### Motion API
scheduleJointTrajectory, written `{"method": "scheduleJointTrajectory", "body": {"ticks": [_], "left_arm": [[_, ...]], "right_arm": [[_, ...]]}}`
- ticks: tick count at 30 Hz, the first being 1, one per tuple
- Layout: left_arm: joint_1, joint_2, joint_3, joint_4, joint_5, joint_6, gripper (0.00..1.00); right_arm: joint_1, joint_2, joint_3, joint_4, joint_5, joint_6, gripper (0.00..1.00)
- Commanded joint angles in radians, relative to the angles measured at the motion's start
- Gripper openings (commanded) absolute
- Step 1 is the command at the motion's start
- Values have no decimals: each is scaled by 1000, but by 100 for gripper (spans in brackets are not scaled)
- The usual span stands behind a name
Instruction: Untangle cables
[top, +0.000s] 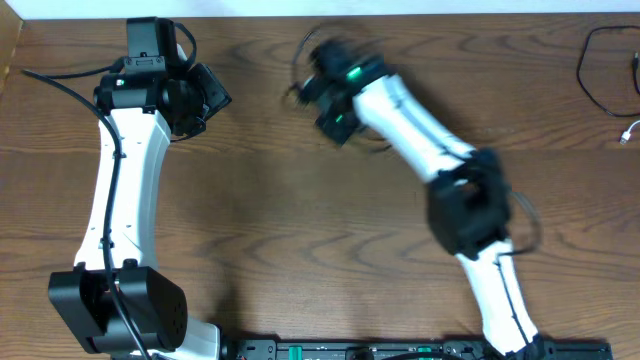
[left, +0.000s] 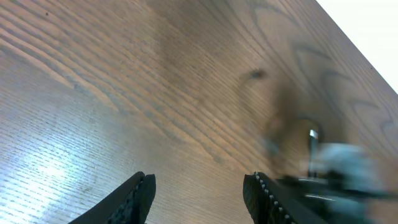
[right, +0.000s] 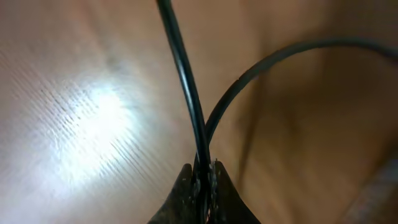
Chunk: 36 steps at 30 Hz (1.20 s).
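My right gripper (right: 202, 177) is shut on a thin black cable (right: 186, 81). Two strands of it leave the jaws, one running straight up the right wrist view, the other arcing off to the right. From overhead the right gripper (top: 312, 88) is blurred near the table's far middle, with a thin loop of the black cable (top: 302, 50) showing beside it. My left gripper (left: 199, 186) stands open over bare wood with nothing between its fingers. Overhead it (top: 212, 98) is at the far left, apart from the cable.
A second thin black cord loop (top: 597, 70) lies at the far right corner, with a small pale plug end (top: 628, 134) below it. The wooden table (top: 300, 230) ends at a white edge along the back. Blurred right-arm parts (left: 339, 171) fill the left wrist view's right side.
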Motion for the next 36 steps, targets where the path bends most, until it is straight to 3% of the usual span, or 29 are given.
{"method": "scheduleJointTrajectory", "body": {"ticks": [1, 8, 16, 26, 36], "left_arm": [[3, -7, -10, -6, 0, 14, 51], [3, -7, -10, -7, 0, 14, 52], [3, -7, -10, -6, 0, 14, 52], [-1, -7, -10, -7, 1, 13, 52], [-39, -7, -10, -6, 0, 14, 52]], "right_arm": [[-102, -217, 16, -2, -101, 112, 1], [-336, -427, 16, -31, -144, 264, 1], [-560, -536, 16, -135, -120, 383, 1], [-776, -580, 16, -341, 404, 644, 1], [-989, -569, -10, -378, 540, 721, 1]]}}
